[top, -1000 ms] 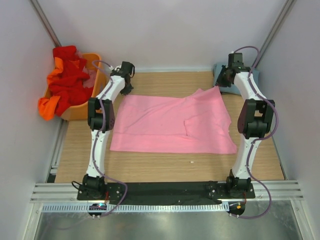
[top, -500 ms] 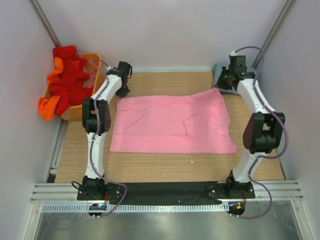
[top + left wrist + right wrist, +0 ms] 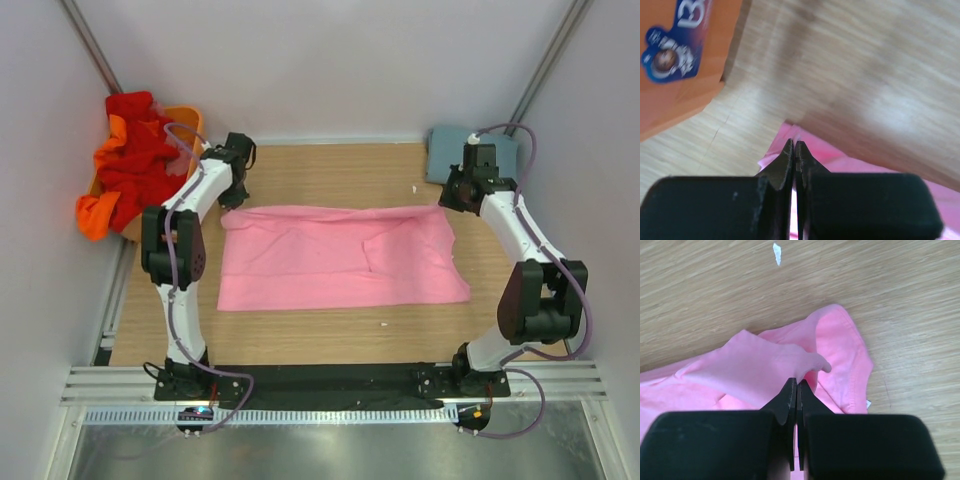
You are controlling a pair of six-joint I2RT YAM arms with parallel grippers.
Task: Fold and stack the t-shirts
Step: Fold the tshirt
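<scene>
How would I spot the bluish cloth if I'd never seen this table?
Start at the wooden table and go to its far right corner. The grey-blue cloth lies flat there. Unlike the big pink shirt mid-table and the red-orange heap opposite, it is small and bluish.

This looks like a robot lab cell rather than a home. A wooden table (image 3: 330, 335) is boxed in by bare white panels (image 3: 330, 70) on metal struts (image 3: 545, 62). The left arm (image 3: 180, 310) and right arm (image 3: 515, 225) are bolted to a black plate (image 3: 330, 378) across aluminium rails (image 3: 580, 380).
</scene>
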